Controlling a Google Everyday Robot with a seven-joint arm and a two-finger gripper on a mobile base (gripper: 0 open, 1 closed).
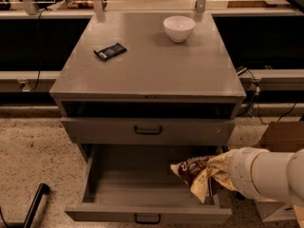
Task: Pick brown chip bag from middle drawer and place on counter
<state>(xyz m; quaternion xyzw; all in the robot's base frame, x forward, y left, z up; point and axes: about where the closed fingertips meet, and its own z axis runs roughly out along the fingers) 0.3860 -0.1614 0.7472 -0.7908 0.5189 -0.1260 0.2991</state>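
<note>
The brown chip bag (pixel 194 171), dark brown with a cream-yellow lower part, hangs crumpled over the right side of the open middle drawer (pixel 142 194). My gripper (pixel 213 179) is at the end of the white arm that comes in from the right. It is shut on the bag, which mostly covers it, and holds the bag above the drawer floor. The counter (pixel 152 65) is the grey cabinet top above.
A white bowl (pixel 179 27) stands at the counter's back right and a small black wrapped bar (pixel 110 51) lies at its left. The drawer front above (pixel 148 130) is shut. A cardboard box (pixel 280 141) stands on the floor at the right, a dark pole (pixel 33 205) at lower left.
</note>
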